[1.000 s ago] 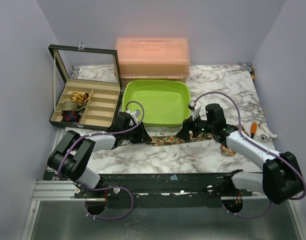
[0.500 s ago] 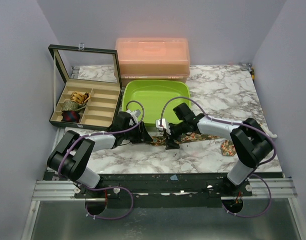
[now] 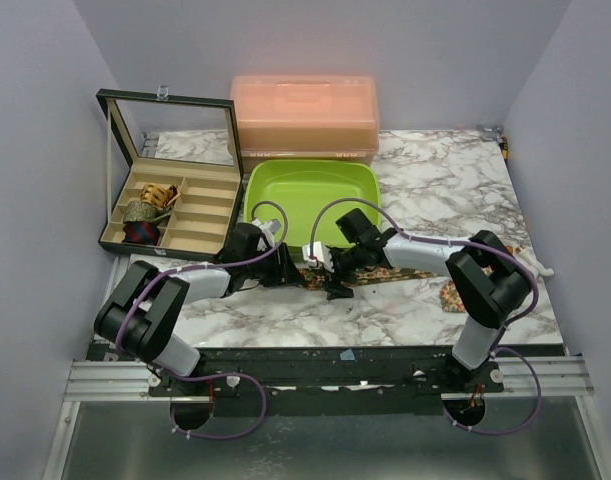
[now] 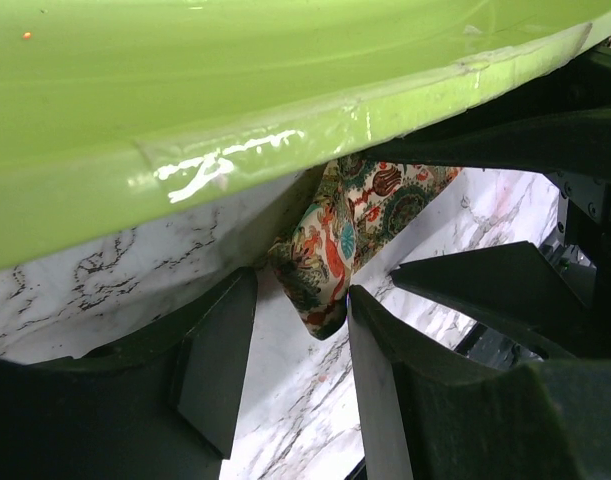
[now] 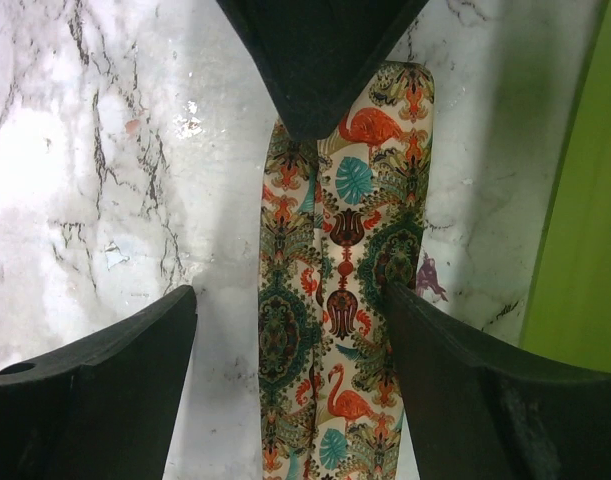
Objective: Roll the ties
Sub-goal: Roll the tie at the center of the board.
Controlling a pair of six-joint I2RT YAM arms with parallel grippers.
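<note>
Found the tie (image 5: 335,330) lying flat and lengthwise on the marble table (image 3: 435,170), just in front of the lime-green tray (image 3: 315,205). Saw the left gripper (image 4: 300,300) with jaws apart, one narrow end of the tie lifted and crumpled between its fingers (image 4: 220,370) under the tray's rim (touching the right-hand finger or not, could not tell). Saw the right gripper (image 5: 290,300) just beside it, also spread wide and clamped on nothing, straddling the flat fabric from above, one finger (image 5: 455,380) overlapping the tie's edge nearest the tray. Noted, well apart at the table's left rear, an open compartment box (image 3: 200,225) holding three rolls of fabric (image 3: 143,212), and a peach lidded bin (image 3: 305,110) behind the tray.
</note>
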